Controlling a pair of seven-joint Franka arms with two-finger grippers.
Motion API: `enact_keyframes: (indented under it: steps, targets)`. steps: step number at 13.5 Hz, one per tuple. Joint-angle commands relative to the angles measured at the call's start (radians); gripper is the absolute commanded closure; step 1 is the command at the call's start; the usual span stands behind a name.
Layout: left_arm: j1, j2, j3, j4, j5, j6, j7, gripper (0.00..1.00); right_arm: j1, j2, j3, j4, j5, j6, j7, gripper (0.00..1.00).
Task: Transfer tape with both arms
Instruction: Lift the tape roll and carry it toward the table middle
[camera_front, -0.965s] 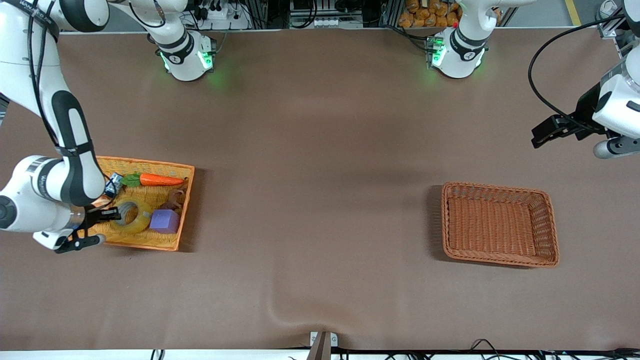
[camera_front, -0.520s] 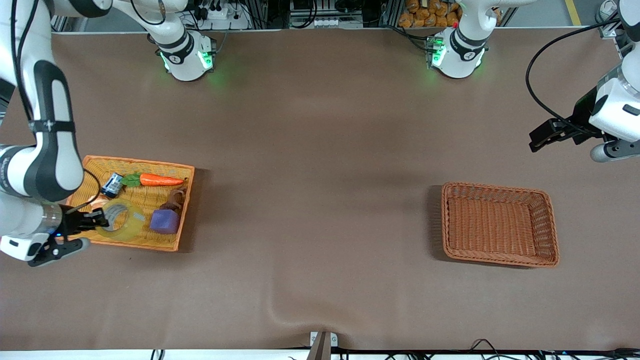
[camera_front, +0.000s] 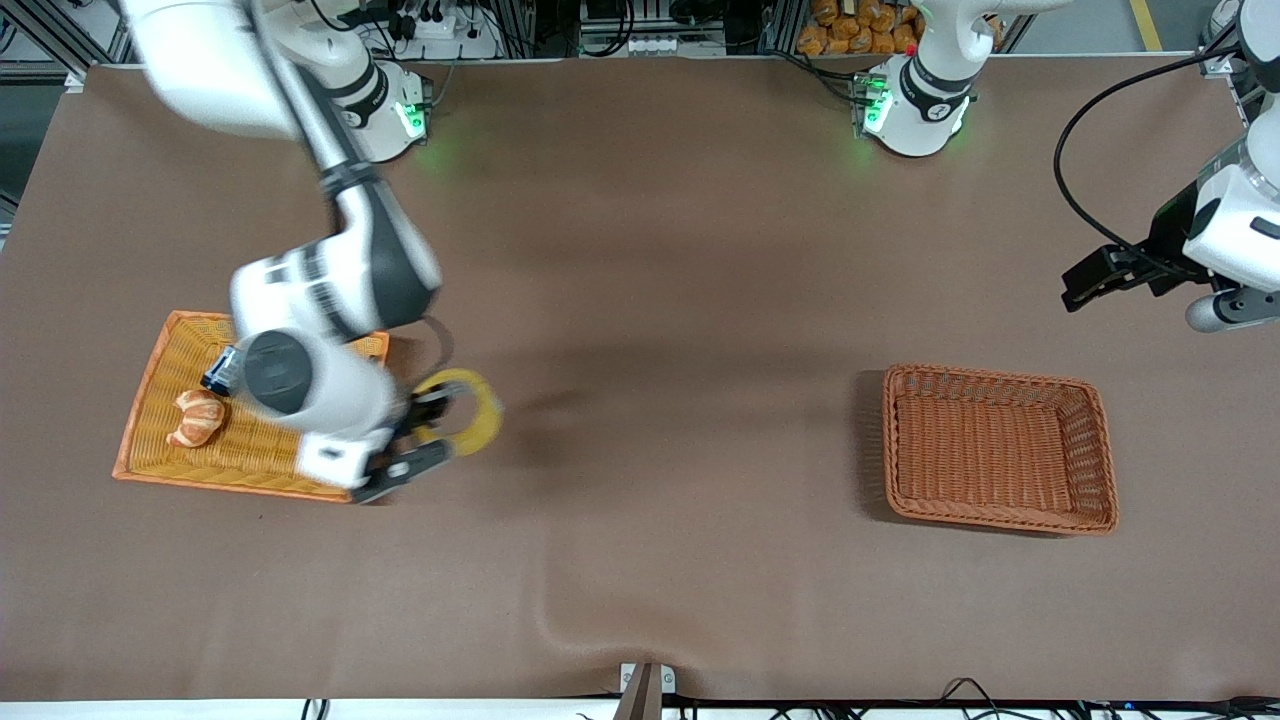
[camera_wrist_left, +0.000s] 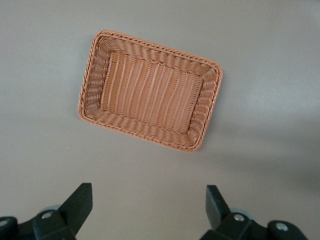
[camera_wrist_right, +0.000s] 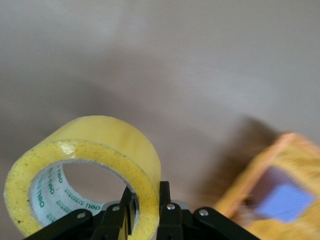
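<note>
The tape (camera_front: 487, 415) is a yellowish roll with a grey core, and it hangs in the air just off the orange basket (camera_front: 150, 420), over bare table. My right gripper (camera_front: 432, 422) is shut on the roll's wall, one finger inside the ring and one outside. The right wrist view shows this grip closely, with the tape (camera_wrist_right: 100, 145) lying about level in the right gripper (camera_wrist_right: 145, 195). My left gripper (camera_front: 1085, 278) waits open and empty in the air at the left arm's end of the table. Its open fingers frame bare table in the left gripper's (camera_wrist_left: 147, 194) own view.
The orange basket holds a tan croissant toy (camera_front: 197, 417), a small blue can (camera_front: 222, 370) and a purple block (camera_wrist_right: 287, 200). An empty brown wicker basket (camera_front: 1000, 450) sits toward the left arm's end, also seen as the brown basket (camera_wrist_left: 152, 92). The tablecloth bulges near the front edge (camera_front: 560, 620).
My right arm has lifted the tape out of the orange basket and swung it toward the table's middle. The left arm has hardly moved.
</note>
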Motion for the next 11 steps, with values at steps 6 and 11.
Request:
enact_keyframes:
  steps: [6, 11]
  targets:
    - [-0.016, 0.053, -0.006, 0.004, 0.028, 0.057, 0.009, 0.0, 0.301, 0.123, -0.016, 0.023, 0.042, 0.23, 0.716, 1.0]
    - [-0.052, 0.087, -0.007, 0.003, 0.02, 0.076, -0.006, 0.0, 0.269, 0.115, -0.017, 0.023, 0.094, 0.236, 0.791, 0.0]
